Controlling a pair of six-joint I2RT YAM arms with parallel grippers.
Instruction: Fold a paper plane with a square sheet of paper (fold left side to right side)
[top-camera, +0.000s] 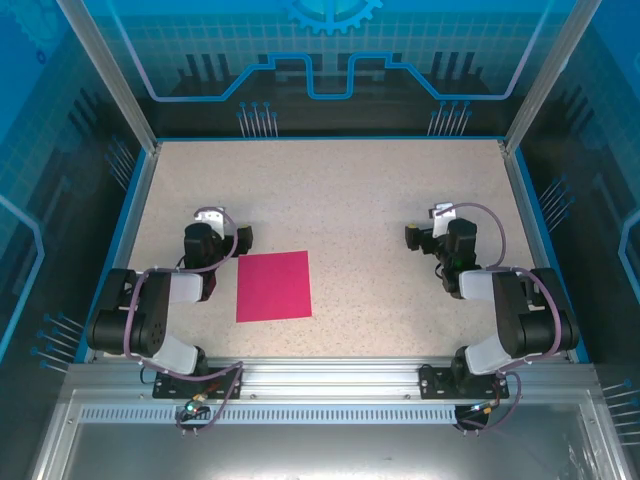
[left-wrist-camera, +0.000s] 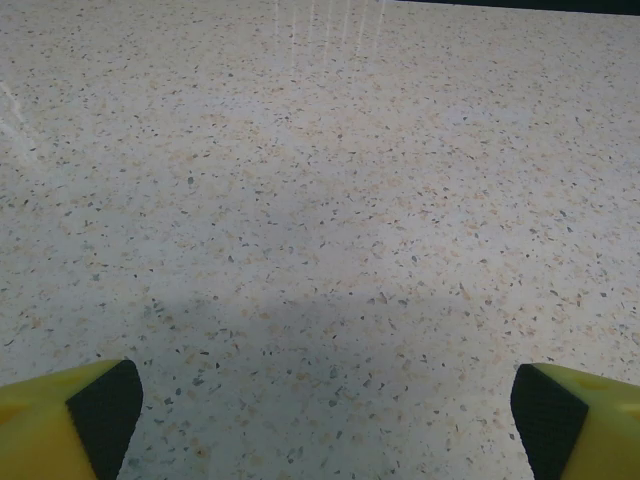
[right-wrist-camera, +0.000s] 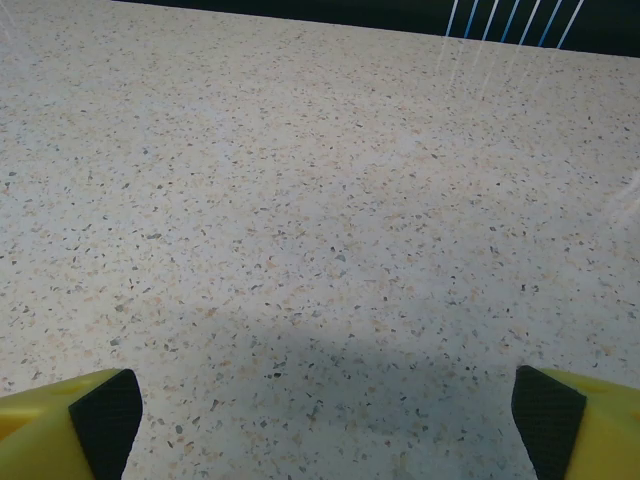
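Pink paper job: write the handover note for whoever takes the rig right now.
Left hand: open, empty, above the table.
Right hand: open, empty, above the table.
Square sheet of paper: flat on the table between the hands, nearer the left one, touched by neither.
Done: nothing; no crease shows.
Left: every fold, starting with left side over to right side.

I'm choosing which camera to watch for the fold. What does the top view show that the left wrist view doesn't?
Top view: the pink paper lying flat and unfolded between the two arms, just right of the left end effector, with the right end effector farther off. Left wrist view: its yellow, black-padded fingers up close, spread wide over bare surface. Both: the speckled table and an open left end effector touching nothing.
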